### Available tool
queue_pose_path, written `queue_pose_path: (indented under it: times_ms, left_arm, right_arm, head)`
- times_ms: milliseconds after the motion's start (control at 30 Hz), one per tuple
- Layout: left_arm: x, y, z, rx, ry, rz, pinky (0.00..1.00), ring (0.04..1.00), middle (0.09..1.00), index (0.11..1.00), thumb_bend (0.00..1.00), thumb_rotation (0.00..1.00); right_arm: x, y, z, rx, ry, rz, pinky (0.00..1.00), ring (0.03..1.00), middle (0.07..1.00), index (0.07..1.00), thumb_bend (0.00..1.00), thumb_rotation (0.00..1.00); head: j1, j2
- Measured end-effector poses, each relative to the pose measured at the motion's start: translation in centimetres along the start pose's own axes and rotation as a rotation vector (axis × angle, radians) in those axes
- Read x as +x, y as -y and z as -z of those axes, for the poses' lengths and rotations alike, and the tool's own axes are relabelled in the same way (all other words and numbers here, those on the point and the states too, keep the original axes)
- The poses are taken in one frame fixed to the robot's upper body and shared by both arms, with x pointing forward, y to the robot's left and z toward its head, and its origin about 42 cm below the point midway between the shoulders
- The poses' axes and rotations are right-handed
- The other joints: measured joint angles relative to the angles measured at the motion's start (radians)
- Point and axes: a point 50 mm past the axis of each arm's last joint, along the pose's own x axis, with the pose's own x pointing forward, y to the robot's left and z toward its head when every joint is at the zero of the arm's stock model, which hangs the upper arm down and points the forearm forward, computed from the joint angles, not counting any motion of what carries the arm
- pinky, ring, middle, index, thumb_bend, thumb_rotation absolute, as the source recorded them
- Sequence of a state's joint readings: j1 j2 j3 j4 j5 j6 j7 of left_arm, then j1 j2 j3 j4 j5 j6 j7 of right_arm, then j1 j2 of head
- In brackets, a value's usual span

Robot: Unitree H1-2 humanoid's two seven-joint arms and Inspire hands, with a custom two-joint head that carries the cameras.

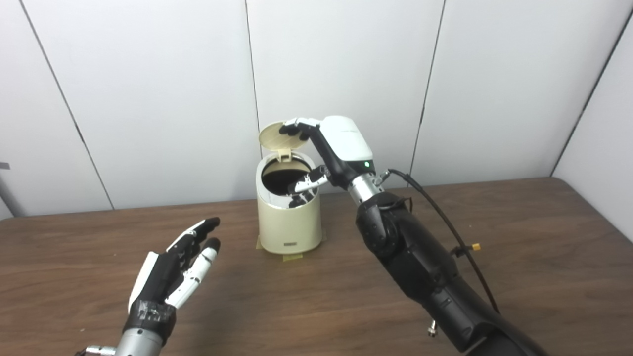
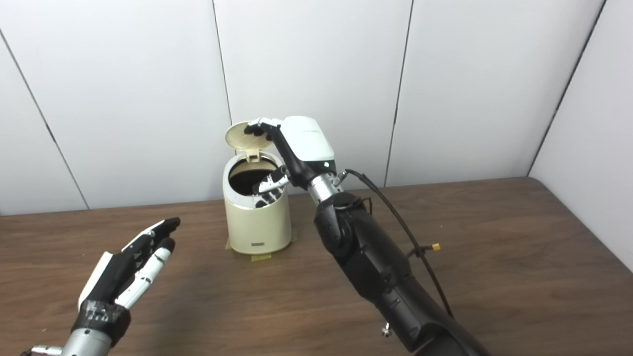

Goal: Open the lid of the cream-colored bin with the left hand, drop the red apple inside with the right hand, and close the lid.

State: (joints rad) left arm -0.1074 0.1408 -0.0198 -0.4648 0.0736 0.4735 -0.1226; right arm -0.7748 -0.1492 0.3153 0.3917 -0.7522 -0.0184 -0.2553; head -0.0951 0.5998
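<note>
The cream-colored bin [image 1: 289, 222] stands on the brown table at the middle back. Its round lid [image 1: 275, 137] is up, tilted back on its hinge, and the dark inside shows. My right hand [image 1: 341, 143] is over the bin, open; its fingertips [image 1: 292, 129] touch the lid's top edge and its thumb [image 1: 309, 182] hangs over the opening. It holds nothing. My left hand [image 1: 173, 269] is open, palm facing inward, low over the table to the left of the bin and apart from it. No red apple shows in either view.
Strips of tape [image 1: 292, 257] hold the bin's base to the wooden table [image 1: 519, 257]. A black cable [image 1: 445, 222] runs along my right forearm. White wall panels stand close behind the bin.
</note>
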Motion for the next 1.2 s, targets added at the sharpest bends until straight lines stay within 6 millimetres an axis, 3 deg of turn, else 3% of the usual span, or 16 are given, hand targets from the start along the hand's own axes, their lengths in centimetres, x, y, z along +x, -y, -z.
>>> queue_pose_path:
  times_ms: [233, 500, 633, 800, 900, 967, 1000, 1033, 1100, 1200]
  left_arm:
    - [0.0, 0.1, 0.0, -0.006, 0.0, -0.001, 1.0, 0.994, 0.943, 0.862, 0.44, 0.59]
    - [0.0, 0.2, 0.1, 0.001, -0.003, -0.003, 1.0, 0.972, 0.931, 0.87, 0.41, 0.6]
    - [0.1, -0.1, 0.5, 0.002, -0.017, -0.009, 0.97, 0.955, 0.932, 0.9, 0.4, 0.62]
    - [0.9, -1.1, 1.4, -0.059, -0.043, -0.046, 0.95, 0.935, 0.926, 0.922, 0.37, 0.49]
    - [2.0, -1.6, 1.5, -0.137, -0.041, -0.068, 0.98, 0.95, 0.932, 0.944, 0.38, 0.48]
    - [2.7, -1.7, 1.4, -0.175, -0.033, -0.073, 0.95, 0.938, 0.927, 0.945, 0.41, 0.48]
    - [3.3, -1.6, 1.3, -0.183, -0.031, -0.075, 0.94, 0.93, 0.925, 0.943, 0.4, 0.47]
    - [3.9, -1.6, 1.1, -0.186, -0.027, -0.075, 0.94, 0.93, 0.927, 0.943, 0.4, 0.47]
    - [5.1, -1.7, 0.8, -0.189, -0.026, -0.071, 0.94, 0.953, 0.954, 0.957, 0.42, 0.55]
    - [7.3, -2.2, -0.1, -0.166, -0.012, -0.057, 0.94, 0.96, 0.966, 0.964, 0.43, 0.6]
  right_arm:
    - [-0.7, 0.6, 0.4, 0.026, -0.002, 0.01, 0.31, 0.399, 0.5, 0.534, 0.49, 0.0]
    - [-3.6, 0.0, 1.6, 0.081, -0.055, 0.004, 0.32, 0.406, 0.509, 0.525, 0.5, 0.0]
    - [-4.8, 1.4, 1.8, 0.163, -0.093, 0.06, 0.34, 0.412, 0.497, 0.51, 0.5, 0.0]
    - [-6.9, 3.2, 2.1, 0.311, -0.187, 0.122, 0.33, 0.435, 0.495, 0.526, 0.5, 0.0]
    - [-9.2, 3.4, 2.5, 0.427, -0.3, 0.093, 0.44, 0.537, 0.482, 0.514, 0.52, 0.01]
    - [-10.8, 3.5, 2.7, 0.525, -0.373, 0.072, 0.5, 0.607, 0.628, 0.502, 0.51, 0.12]
    - [-11.6, 3.6, 2.8, 0.58, -0.416, 0.064, 0.56, 0.668, 0.704, 0.639, 0.54, 0.33]
    - [-12.3, 3.8, 3.0, 0.633, -0.456, 0.06, 0.59, 0.704, 0.742, 0.695, 0.55, 0.42]
    - [-13.7, 4.2, 3.4, 0.758, -0.518, 0.048, 0.72, 0.819, 0.834, 0.791, 0.45, 0.54]
    - [-15.5, 4.6, 3.4, 0.887, -0.545, 0.015, 0.82, 0.882, 0.886, 0.824, 0.36, 0.62]
  head:
    - [-0.002, -0.008]
    - [0.011, -0.009]
    - [0.011, -0.011]
    - [0.02, -0.014]
    - [0.02, -0.017]
    - [0.021, -0.017]
    - [0.024, -0.018]
    - [0.025, -0.018]
    - [0.032, -0.024]
    - [0.037, -0.028]
